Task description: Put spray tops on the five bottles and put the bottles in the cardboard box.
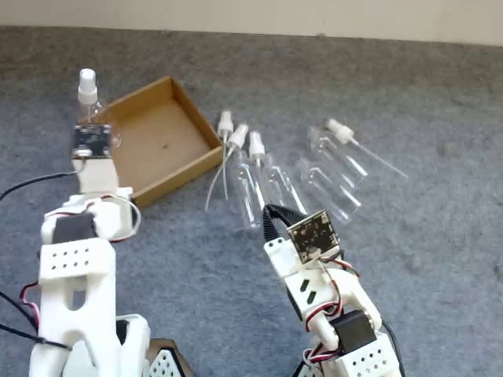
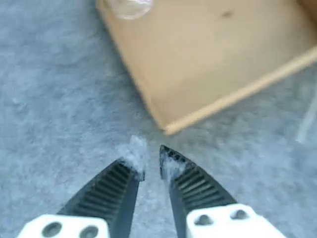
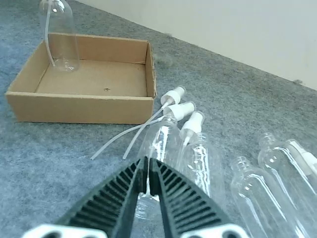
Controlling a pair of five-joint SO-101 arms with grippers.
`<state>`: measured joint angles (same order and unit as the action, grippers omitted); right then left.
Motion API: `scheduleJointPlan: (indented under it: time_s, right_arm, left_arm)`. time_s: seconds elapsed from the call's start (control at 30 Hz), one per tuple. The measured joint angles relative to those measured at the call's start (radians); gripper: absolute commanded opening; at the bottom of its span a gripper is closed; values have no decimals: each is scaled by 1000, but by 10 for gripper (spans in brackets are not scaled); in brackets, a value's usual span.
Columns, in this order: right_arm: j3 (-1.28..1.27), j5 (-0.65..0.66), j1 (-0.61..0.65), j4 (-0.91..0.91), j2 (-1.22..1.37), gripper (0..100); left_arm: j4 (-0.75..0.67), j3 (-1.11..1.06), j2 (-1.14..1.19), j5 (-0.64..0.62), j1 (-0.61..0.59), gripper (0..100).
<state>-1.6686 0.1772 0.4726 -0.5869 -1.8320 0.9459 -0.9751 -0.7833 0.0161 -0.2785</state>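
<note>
One capped bottle at the box, four uncapped on the carpet; both grippers empty
The left gripper (image 2: 151, 161) hangs over the grey carpet (image 1: 440, 259) just beside the near corner of the cardboard box (image 1: 161, 133), fingers slightly parted with nothing between them. The right gripper (image 3: 148, 166) hovers above the lying bottles, its fingers closed together on nothing. One bottle with its spray top fitted (image 3: 59, 34) stands upright at the box's far corner, seemingly inside it. Four clear bottles (image 1: 330, 188) lie on the carpet beside the box, open necks toward it. Loose spray tops (image 1: 238, 133) with trailing tubes lie near those necks
</note>
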Motion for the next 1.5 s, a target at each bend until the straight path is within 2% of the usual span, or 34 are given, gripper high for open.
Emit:
scheduleJointPlan:
  time_s: [0.2,0.27,0.47,0.73,0.83,1.0,1.2,1.43,1.5]
  right_arm:
    - [0,0,-132,25,0,13]
    - [0,0,-167,26,0,13]
    - [0,0,-186,26,0,13]
    - [0,0,-189,26,0,13]
    - [0,0,-186,26,0,13]
    - [0,0,-187,26,0,13]
    - [0,0,-186,26,0,13]
    - [0,0,-186,26,0,13]
    - [0,0,-186,26,0,13]
  left_arm:
    - [57,0,-34,0,170,18]
    - [97,20,-34,0,232,56]
    - [250,153,-34,0,399,242]
    - [279,201,-34,-126,532,252]
    - [279,201,-34,-126,575,252]
    - [279,235,-32,-132,580,252]
    - [279,427,155,-209,580,243]
    - [279,766,551,-212,580,58]
    - [279,881,686,-212,580,34]
